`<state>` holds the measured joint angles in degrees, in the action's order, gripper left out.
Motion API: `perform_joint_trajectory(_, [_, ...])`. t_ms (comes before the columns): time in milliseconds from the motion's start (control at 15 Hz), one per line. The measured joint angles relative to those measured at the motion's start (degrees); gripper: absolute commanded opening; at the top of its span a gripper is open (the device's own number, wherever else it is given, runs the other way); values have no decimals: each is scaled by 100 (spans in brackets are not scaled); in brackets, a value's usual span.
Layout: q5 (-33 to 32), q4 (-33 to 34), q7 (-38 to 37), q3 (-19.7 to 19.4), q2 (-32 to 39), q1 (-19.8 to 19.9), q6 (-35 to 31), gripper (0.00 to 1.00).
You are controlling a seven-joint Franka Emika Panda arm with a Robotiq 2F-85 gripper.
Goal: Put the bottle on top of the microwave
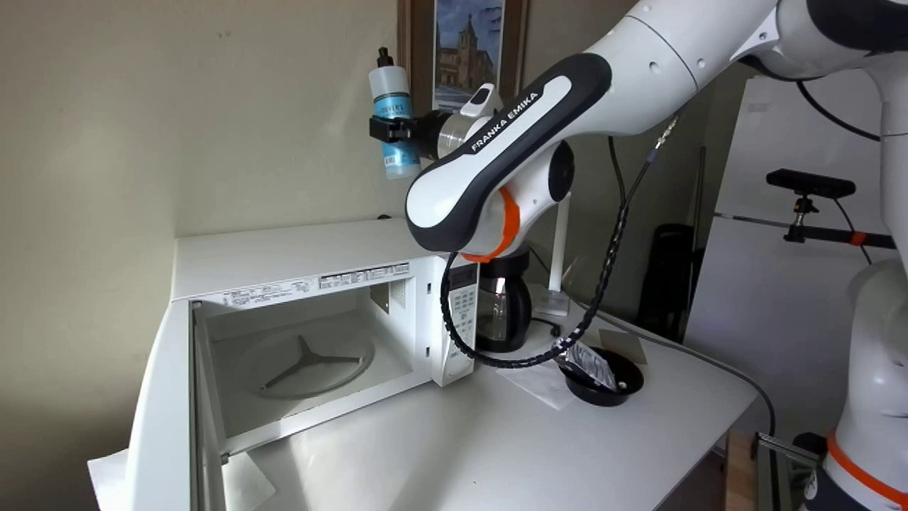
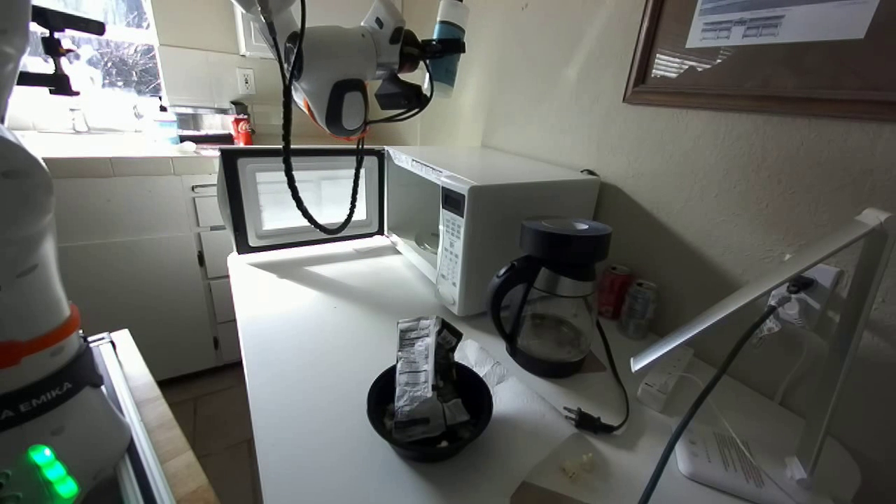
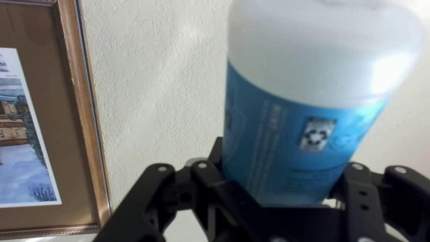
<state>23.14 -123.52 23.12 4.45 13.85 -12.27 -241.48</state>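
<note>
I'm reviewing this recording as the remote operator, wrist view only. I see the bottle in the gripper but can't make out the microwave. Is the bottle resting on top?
Observer: No. In both exterior views, the gripper holds the bottle higher than the microwave, not touching it.
Operator: Is the microwave closed up?
Observer: No, its door stands open.
Operator: Which end of the bottle is up?
Observer: The end with the dark cap.
</note>
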Motion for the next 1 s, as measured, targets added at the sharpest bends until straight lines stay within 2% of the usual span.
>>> perform_joint_trajectory(200, [293, 1, 59, -83, 103, -145, 0, 33])
perform_joint_trajectory(467, [122, 59, 58, -962, 183, -756, -1, 33])
perform_joint_trajectory(533, [45, 60, 58, -1199, 212, -918, -1, 58])
perform_joint_trajectory(667, [31, 49, 58, -1501, 293, -1141, 0, 58])
perform_joint_trajectory(800, [30, 49, 58, -1585, 347, -1219, 0, 58])
perform_joint_trajectory(867, [30, 49, 58, -1596, 357, -1235, -1, 33])
perform_joint_trajectory(1000, [30, 46, 110, -1506, 361, -1168, 23, 33])
